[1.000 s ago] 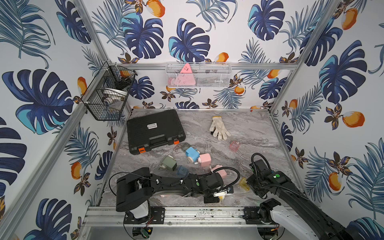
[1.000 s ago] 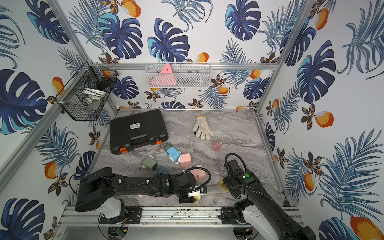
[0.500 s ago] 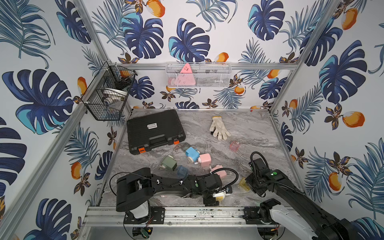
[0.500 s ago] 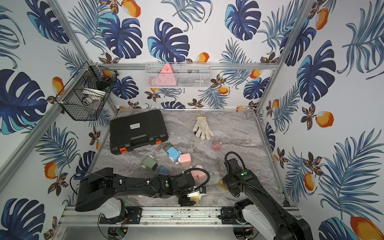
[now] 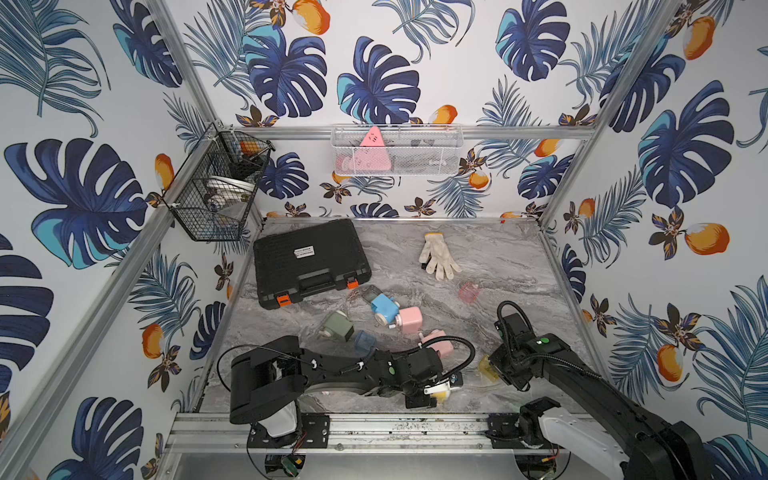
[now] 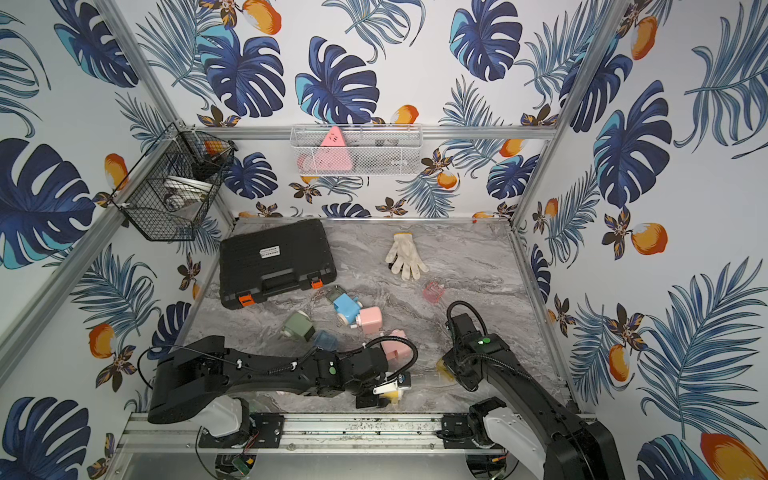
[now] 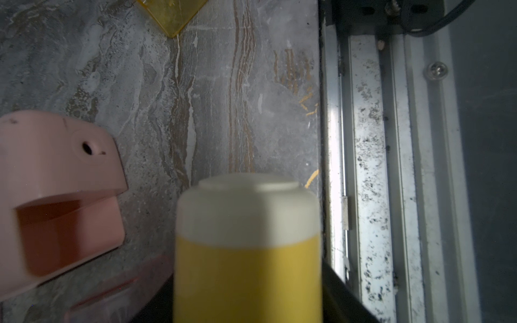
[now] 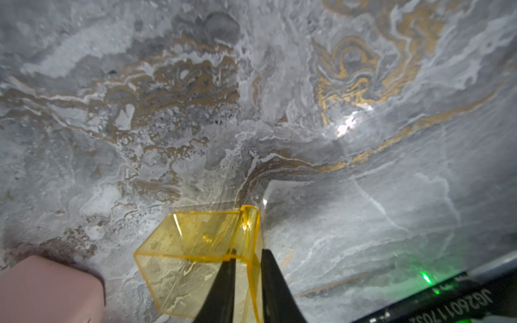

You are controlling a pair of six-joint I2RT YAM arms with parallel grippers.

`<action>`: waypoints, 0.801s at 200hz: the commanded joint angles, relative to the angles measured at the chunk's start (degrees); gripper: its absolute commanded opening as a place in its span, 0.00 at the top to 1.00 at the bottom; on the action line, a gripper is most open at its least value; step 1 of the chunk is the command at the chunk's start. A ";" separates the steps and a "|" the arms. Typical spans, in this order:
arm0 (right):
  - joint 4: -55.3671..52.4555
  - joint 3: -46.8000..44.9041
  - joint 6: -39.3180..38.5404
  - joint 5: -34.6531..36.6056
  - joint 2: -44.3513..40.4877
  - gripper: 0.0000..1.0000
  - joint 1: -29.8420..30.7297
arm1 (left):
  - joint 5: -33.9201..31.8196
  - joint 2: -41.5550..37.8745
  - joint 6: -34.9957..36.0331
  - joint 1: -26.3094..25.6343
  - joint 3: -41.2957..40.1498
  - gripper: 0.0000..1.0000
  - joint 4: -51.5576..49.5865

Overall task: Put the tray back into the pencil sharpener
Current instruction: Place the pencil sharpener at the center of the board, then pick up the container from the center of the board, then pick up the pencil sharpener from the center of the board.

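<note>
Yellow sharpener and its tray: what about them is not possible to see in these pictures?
- Yellow sharpener: its tray slot. The left wrist view shows it blurred, with no opening; in both top views it is too small.
- Left hand: whether it grips the sharpener. Its fingers are cut off by the picture edge in the left wrist view.
- Yellow tray: its near end, behind the right hand and cut off in the right wrist view.

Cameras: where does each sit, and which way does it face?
Top views: high at the front, looking down at the table; both arms show.
Left wrist: low beside the front rail, looking past a yellow sharpener toward the yellow tray; jaws barely show.
Right wrist: low, facing the table; jaws pinch the tray.
Shared: both wrist views show the tray.
</note>
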 commanded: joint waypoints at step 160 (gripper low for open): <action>-4.78 5.66 -8.61 -0.62 0.77 1.00 5.59 | -0.31 -8.41 -4.71 1.09 -7.17 0.57 3.36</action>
